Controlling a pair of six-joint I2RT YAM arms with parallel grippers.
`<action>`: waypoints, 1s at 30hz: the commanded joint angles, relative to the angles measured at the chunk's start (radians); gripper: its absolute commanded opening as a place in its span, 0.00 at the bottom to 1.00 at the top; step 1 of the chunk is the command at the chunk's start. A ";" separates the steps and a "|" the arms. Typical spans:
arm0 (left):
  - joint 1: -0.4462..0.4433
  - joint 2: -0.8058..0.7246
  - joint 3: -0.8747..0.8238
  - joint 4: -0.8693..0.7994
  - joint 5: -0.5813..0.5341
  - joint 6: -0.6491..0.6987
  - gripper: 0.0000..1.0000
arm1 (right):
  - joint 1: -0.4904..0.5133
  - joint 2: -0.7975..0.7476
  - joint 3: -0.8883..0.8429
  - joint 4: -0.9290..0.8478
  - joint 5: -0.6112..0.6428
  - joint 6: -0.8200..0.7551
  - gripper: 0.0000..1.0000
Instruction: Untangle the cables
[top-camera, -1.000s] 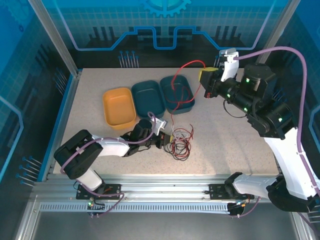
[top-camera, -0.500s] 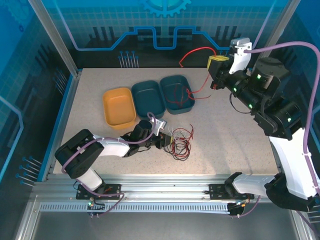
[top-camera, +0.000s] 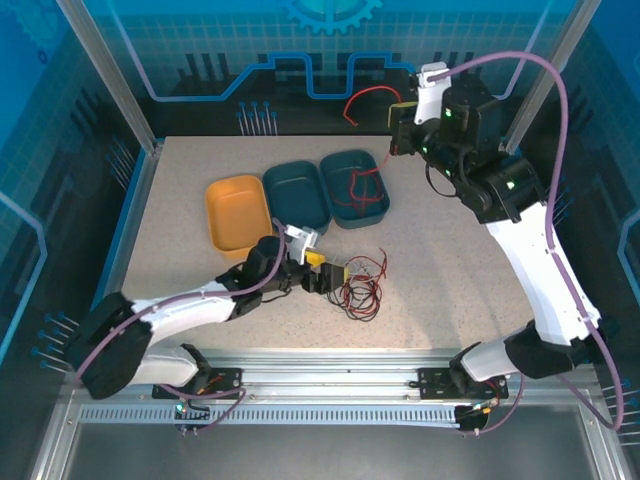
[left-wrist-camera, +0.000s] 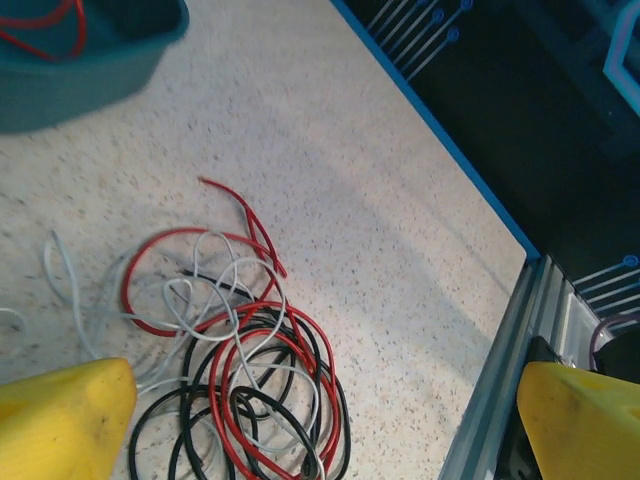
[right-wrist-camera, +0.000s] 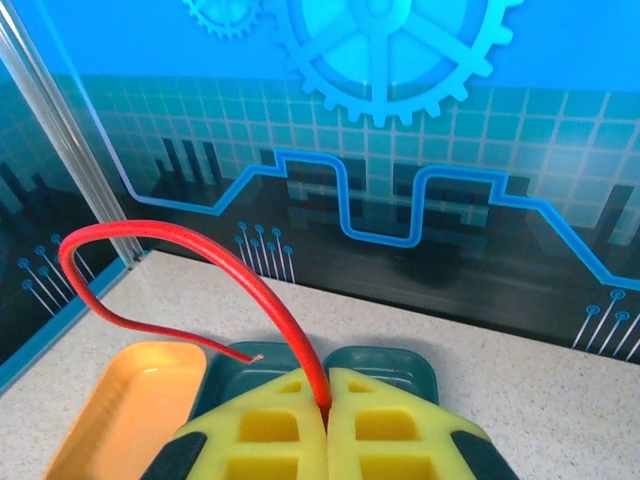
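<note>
While the right gripper (right-wrist-camera: 327, 425) is raised at the back of the table (top-camera: 450, 270), its yellow fingers pressed together on a red cable (right-wrist-camera: 200, 240), the left gripper (left-wrist-camera: 325, 415) hangs low over the tangle (left-wrist-camera: 240, 370) near the table's middle. Its jaws are spread wide and hold nothing.

From the closed fingers the red cable arcs up and curls round to a bare free end in the air. More red wire lies coiled in the rightmost tray (top-camera: 335, 205), a teal one beside a second teal tray (top-camera: 297, 200) and an orange tray (top-camera: 237, 215). Whether that wire is the same cable is hard to tell.

Red, white and black loops cross one another in the tangle, a loose heap on the table just in front of the trays.

The step in hand looks like stowing one freed red cable, with the heap not yet sorted. Next, the right gripper would need to lower over the tray and let go. The left gripper would need to descend and close on a single strand at the heap's edge, so that lifting draws out one cable, not the whole heap.
</note>
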 joint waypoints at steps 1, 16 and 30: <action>-0.001 -0.121 -0.024 -0.149 -0.115 0.045 0.99 | -0.024 0.044 0.036 0.005 -0.018 -0.005 0.00; 0.003 -0.440 -0.052 -0.383 -0.383 0.089 0.99 | -0.146 0.228 0.027 0.006 -0.140 0.062 0.00; 0.002 -0.479 -0.066 -0.409 -0.412 0.074 0.99 | -0.162 0.498 0.152 0.036 -0.202 0.128 0.00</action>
